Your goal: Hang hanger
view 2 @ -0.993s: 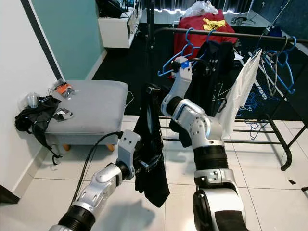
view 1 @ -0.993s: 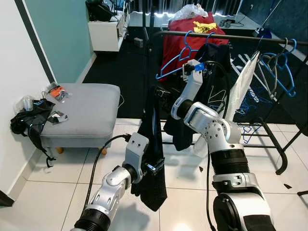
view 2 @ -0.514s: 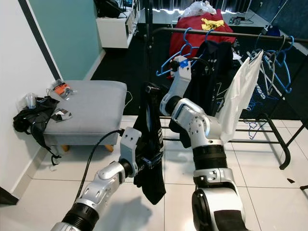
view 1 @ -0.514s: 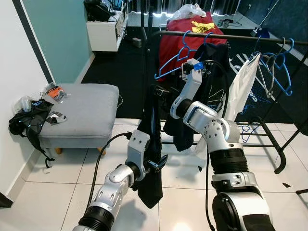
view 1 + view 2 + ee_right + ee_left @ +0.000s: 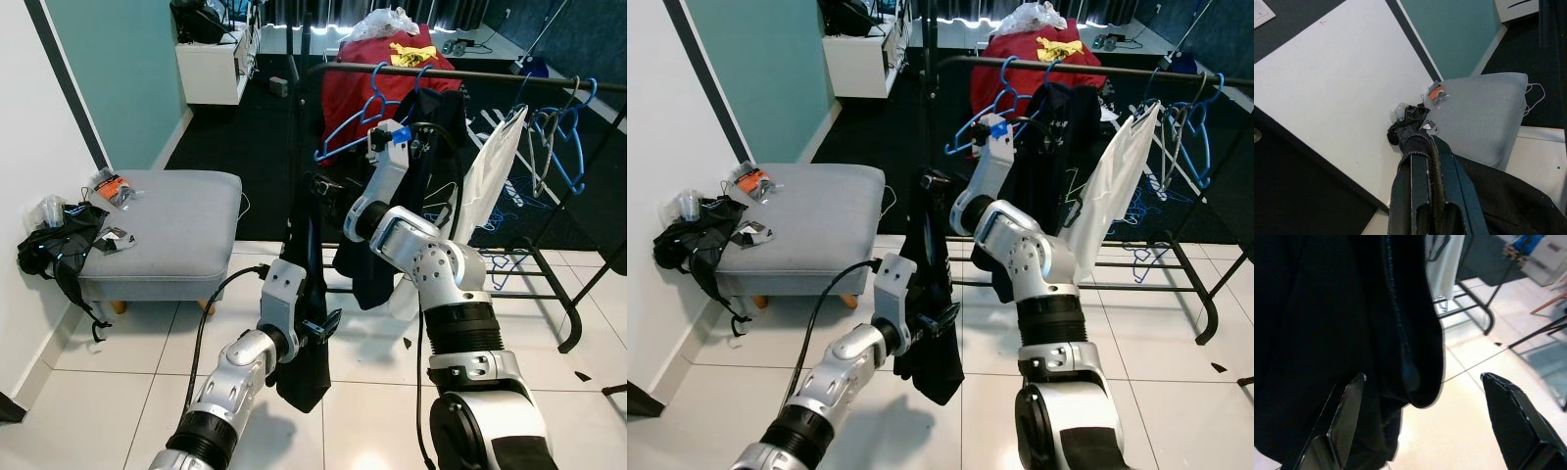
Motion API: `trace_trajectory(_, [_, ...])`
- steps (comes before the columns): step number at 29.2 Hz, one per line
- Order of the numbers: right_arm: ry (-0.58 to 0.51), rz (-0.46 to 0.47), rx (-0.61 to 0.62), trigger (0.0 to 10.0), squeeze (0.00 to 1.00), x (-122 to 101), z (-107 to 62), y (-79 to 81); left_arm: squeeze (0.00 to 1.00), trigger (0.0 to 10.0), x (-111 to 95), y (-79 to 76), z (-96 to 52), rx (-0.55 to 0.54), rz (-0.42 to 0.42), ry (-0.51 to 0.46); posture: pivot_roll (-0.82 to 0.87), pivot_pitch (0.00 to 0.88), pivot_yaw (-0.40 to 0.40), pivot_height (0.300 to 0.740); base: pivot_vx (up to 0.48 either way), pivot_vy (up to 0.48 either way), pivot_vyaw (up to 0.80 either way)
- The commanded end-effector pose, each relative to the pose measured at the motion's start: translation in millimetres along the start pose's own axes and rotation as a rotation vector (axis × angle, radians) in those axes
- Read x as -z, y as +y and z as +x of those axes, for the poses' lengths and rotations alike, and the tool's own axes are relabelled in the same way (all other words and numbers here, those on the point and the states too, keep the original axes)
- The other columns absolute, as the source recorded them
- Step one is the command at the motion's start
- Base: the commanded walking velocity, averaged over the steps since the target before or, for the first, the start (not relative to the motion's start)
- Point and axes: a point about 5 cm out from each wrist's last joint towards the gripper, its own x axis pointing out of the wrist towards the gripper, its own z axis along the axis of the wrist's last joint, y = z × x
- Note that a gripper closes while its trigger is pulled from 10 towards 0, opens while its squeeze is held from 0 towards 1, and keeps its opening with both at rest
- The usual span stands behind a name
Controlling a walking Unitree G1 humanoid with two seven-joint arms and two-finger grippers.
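A long black garment (image 5: pixel 309 264) hangs in front of me, its top pinched in my right gripper (image 5: pixel 320 186), which is shut on it well below the black clothes rail (image 5: pixel 470 76). I cannot make out a hanger under the cloth. In the right wrist view the fingers (image 5: pixel 1420 186) are pressed together with black cloth (image 5: pixel 1518 196) draped over them. My left gripper (image 5: pixel 318 328) is at the garment's lower part, open, and one of its fingers (image 5: pixel 1342 416) lies against the cloth. Blue hangers (image 5: pixel 348 122) hang on the rail.
The rail also carries a black garment (image 5: pixel 436 127), a white one (image 5: pixel 490 176) and more blue hangers (image 5: pixel 578 147). A grey ottoman (image 5: pixel 167 230) with small items stands to the left, a black bag (image 5: pixel 54 250) beside it. The rack's feet (image 5: pixel 568 333) rest on white tiles.
The black garment hangs at about the same height, its hem shifted a little. My left arm has moved a little without rising. The right gripper keeps its hold.
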Motion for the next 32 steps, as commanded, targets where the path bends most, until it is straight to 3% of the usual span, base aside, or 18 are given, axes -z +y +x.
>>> trace_trajectory(1, [-0.029,0.003,-0.019,0.0,0.00,-8,2.5,6.5,0.00,10.0,6,-2.5,2.0,-0.018,0.010,0.040,-0.04,0.075,-0.038,0.740,0.000,0.000,0.00])
trace_trajectory(20, [-0.027,0.013,-0.027,0.0,0.00,-8,3.7,9.9,0.00,10.0,6,12.4,3.3,-0.150,0.028,0.048,-0.05,0.078,-0.040,0.740,0.000,0.000,0.00])
trace_trajectory(21, [-0.027,0.012,-0.027,0.0,0.00,-8,3.7,9.9,0.00,7.6,5,12.6,3.4,-0.150,0.028,0.042,-0.05,0.078,-0.039,0.740,0.000,0.000,0.00])
trace_trajectory(22, [-0.027,0.012,-0.027,0.0,0.00,-8,3.7,9.9,0.00,7.6,5,12.6,3.4,-0.150,0.028,0.042,-0.05,0.078,-0.039,0.740,0.000,0.000,0.00])
trace_trajectory(23, [-0.026,0.012,-0.026,0.0,0.00,-8,3.9,9.7,0.00,6.3,5,12.8,3.4,-0.147,0.031,0.036,-0.05,0.077,-0.040,0.740,0.000,0.000,0.00])
trace_trajectory(24, [-0.026,0.012,-0.026,0.0,0.00,-8,3.9,9.7,0.00,6.3,5,12.8,3.4,-0.147,0.031,0.036,-0.05,0.077,-0.040,0.740,0.000,0.000,0.00])
trace_trajectory(25, [-0.026,0.011,-0.025,0.0,0.00,-8,4.0,9.6,0.00,1.8,4,13.2,3.0,-0.145,0.033,0.033,-0.05,0.077,-0.040,0.740,0.000,0.000,0.00])
trace_trajectory(26, [-0.025,0.010,-0.025,0.0,0.00,-8,4.1,9.4,0.00,0.0,4,13.8,2.2,-0.141,0.033,0.029,-0.05,0.077,-0.040,0.740,0.000,0.000,0.00])
trace_trajectory(32, [-0.024,0.009,-0.023,0.0,0.00,-7,4.2,8.9,0.00,0.0,5,16.2,0.0,-0.137,0.035,0.027,-0.04,0.076,-0.040,0.740,0.000,0.000,0.00])
